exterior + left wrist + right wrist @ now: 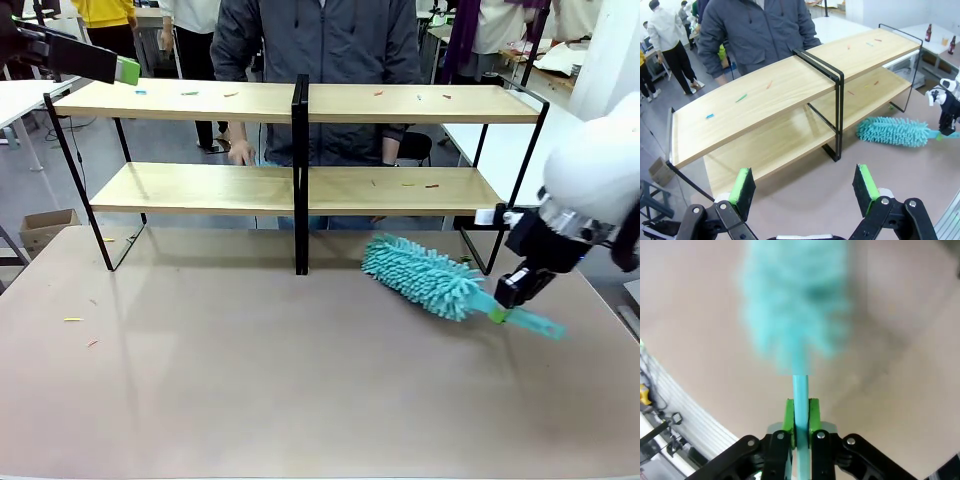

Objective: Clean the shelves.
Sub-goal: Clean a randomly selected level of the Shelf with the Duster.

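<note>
The shelves [250, 100] stand across the far half of the table: two tiers of light wooden boards on a thin black frame with a black central upright [299, 170]. Small coloured scraps lie on the boards. A teal fluffy duster [425, 276] lies in front of the lower right board, its head near the table. My right gripper [498, 312] is shut on the duster's handle [800, 390]. My left gripper [805, 187] is open and holds nothing, raised above the left end of the shelves [790, 85]; its green fingertip [128, 71] shows at the top left of the front view.
A person in a grey jacket [320, 50] stands right behind the shelves, one hand [240, 152] near the lower left board. A few coloured scraps [72, 319] lie on the table at the left. White tables stand to both sides.
</note>
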